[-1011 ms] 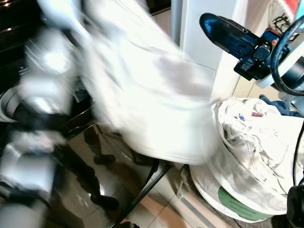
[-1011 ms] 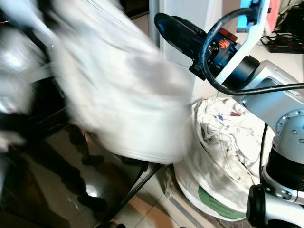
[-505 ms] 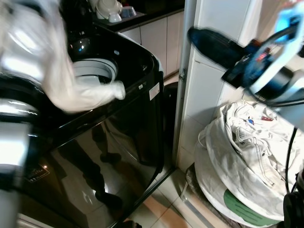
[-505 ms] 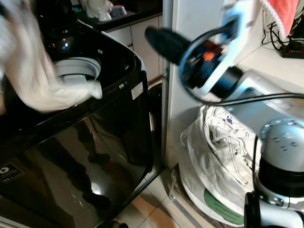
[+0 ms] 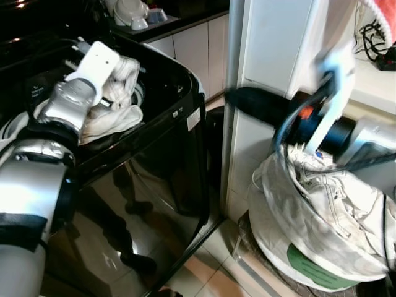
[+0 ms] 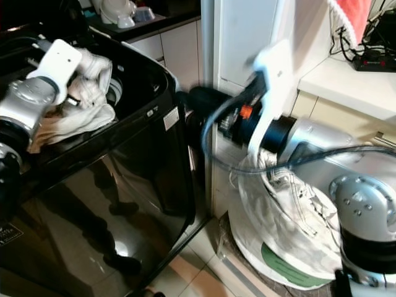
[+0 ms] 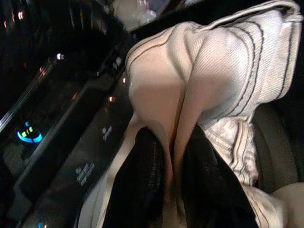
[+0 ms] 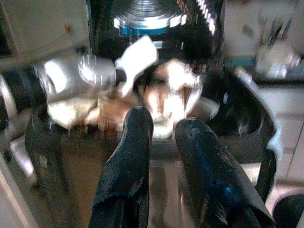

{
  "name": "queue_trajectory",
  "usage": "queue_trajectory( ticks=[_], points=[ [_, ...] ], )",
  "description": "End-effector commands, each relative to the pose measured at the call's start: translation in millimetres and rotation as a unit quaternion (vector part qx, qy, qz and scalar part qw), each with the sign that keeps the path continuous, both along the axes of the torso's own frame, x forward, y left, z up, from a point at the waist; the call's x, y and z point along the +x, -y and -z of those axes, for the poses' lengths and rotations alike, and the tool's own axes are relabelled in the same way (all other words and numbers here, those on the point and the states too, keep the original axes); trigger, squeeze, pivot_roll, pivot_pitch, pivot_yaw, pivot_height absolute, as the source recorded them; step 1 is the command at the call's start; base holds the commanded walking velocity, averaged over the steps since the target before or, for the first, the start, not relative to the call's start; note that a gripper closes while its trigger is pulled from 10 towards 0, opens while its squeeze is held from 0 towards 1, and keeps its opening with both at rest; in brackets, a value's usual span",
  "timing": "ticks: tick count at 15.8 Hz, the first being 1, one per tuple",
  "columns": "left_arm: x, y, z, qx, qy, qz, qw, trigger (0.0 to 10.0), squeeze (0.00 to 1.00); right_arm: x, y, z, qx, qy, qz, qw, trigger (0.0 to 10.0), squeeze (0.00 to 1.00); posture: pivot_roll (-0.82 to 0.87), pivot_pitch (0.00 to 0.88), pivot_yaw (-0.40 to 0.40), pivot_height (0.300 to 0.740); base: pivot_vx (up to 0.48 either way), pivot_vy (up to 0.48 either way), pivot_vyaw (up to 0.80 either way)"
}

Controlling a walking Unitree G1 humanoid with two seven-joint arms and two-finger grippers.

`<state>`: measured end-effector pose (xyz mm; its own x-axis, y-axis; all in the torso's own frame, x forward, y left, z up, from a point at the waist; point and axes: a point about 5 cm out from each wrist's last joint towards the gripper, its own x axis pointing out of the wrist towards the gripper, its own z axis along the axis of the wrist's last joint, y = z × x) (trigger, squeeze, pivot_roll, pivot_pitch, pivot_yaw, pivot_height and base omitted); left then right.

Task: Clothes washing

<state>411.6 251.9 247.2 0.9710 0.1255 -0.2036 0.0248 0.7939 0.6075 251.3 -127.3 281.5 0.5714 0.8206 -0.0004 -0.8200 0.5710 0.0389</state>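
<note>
The left gripper [image 7: 166, 190] is pinched on a fold of the cream, ribbed cotton garment [image 5: 117, 102], which bunches directly beneath it over the round drum mouth of the glossy black top-loading washer [image 5: 154, 179], so release lies straight down. The right gripper [image 8: 161, 156] hangs empty, fingers slightly apart (blurred), above the soft heaped white laundry bag [image 5: 322, 216], well apart from the washer.

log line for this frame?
left gripper: shut on white garment, over washer opening | right gripper: open, empty | laundry bag: full
</note>
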Motion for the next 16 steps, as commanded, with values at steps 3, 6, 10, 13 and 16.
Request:
queue_trajectory(
  ticks=[3, 6, 10, 13, 16],
  points=[
    [-4.1, -16.7, -15.6, 0.014, -0.024, -0.010, 1.000, 10.0, 1.00, 4.0, -0.1, 10.2, -0.044, -0.018, 0.014, 0.999, 10.0, 0.00, -0.11, 0.000, 0.107, 0.740, 0.000, 0.000, 0.00],
    [-6.1, -20.3, -18.2, 0.019, -0.040, 0.004, 0.999, 10.0, 1.00, 33.1, 25.1, 32.0, -0.103, -0.067, 0.161, 0.979, 10.0, 0.00, -0.11, 0.000, 0.103, 0.740, 0.000, 0.000, 0.00],
    [-0.2, 16.2, -38.5, -0.083, 0.055, 0.145, 0.984, 10.0, 0.00, 44.4, 57.2, 39.4, -0.172, -0.046, 0.284, 0.942, 10.0, 0.00, -0.11, 0.000, 0.109, 0.740, 0.000, 0.000, 0.00],
    [-31.9, 80.8, 5.2, -0.180, 0.037, 0.392, 0.902, 10.0, 0.00, 35.0, 95.5, 64.3, -0.306, -0.076, 0.328, 0.890, 10.0, 1.00, -0.12, 0.000, 0.120, 0.740, 0.000, 0.000, 0.00],
    [-58.0, 112.7, 39.9, -0.208, 0.014, 0.436, 0.875, 10.0, 0.00, 31.9, 118.8, 77.0, -0.335, -0.101, 0.355, 0.867, 10.0, 1.00, -0.13, 0.000, 0.127, 0.740, 0.000, 0.000, 0.00]
  ],
)
